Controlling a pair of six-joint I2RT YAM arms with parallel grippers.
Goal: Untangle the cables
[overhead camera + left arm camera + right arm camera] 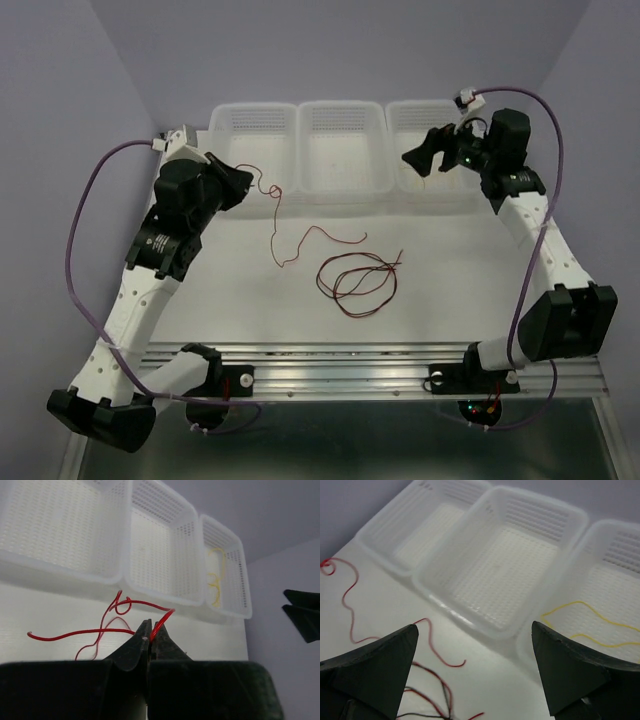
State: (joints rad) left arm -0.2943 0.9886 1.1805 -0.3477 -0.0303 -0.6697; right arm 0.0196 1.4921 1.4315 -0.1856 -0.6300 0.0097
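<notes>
Left gripper (150,630): jaws pressed together, pinching one end of the red cable (150,603) right at the tips.
Right gripper (474,630): fingers spread wide and holding nothing, hanging above the front rims of the baskets at the far right.
Red cable, course: from the pinch it hangs and trails in loose waves across the table (450,270), and its far end lies near the tangle (357,283) (seemingly apart from it, though the wire is too thin to be sure).
Tangle: red and black loops lying flat at mid-table, overlapping one another.
Yellow cable (590,607): lies curled inside the right basket (430,105).
Step in hand: likely carrying the red cable off to one of the empty baskets, the left basket (253,105) being nearest.
Doing it well: lift slowly and high enough for the tail to clear the rim, and watch that the trailing end drags no loop with it. If the tangle stirs, the free gripper should pin it.
Materials: hair-thin, limp wires that keep a springy curl. The baskets are translucent white plastic with perforated walls and floors. The table is matte and pale.
</notes>
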